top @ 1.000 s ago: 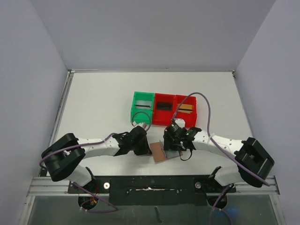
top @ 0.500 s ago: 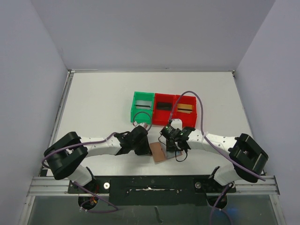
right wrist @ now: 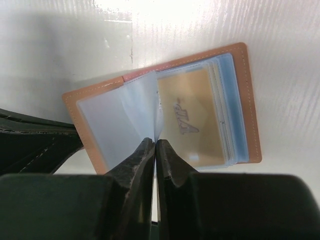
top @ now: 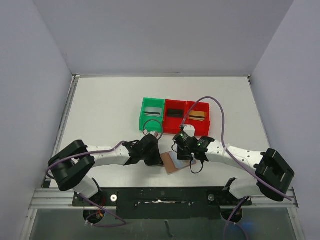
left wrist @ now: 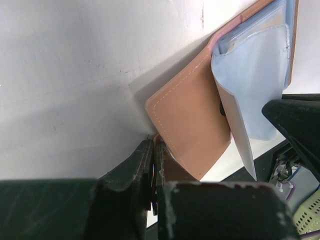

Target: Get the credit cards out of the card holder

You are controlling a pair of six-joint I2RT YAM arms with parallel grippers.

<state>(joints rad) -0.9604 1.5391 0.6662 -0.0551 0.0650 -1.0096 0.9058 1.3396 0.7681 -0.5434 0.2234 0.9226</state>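
The card holder [top: 172, 163] lies open near the table's front edge, tan leather with light blue plastic sleeves [right wrist: 235, 115]. A gold credit card [right wrist: 192, 117] shows inside a clear sleeve on its right half. My left gripper [left wrist: 154, 146] is shut on the edge of the tan cover [left wrist: 190, 125] at the holder's left side, also seen in the top view [top: 153, 156]. My right gripper [right wrist: 156, 142] is shut on the lower edge of a raised clear sleeve page [right wrist: 127, 120] at the holder's fold, seen from above [top: 183, 153].
A green bin [top: 143, 116] and two red bins [top: 166, 120] [top: 208, 116] stand in a row just behind the grippers. A flat card-like thing lies in each. The left gripper's fingers [right wrist: 35, 145] show dark at the left of the right wrist view.
My right gripper has gone from open to shut, pinching the sleeve page, and its arm has shifted slightly. The left gripper has kept its hold and place.
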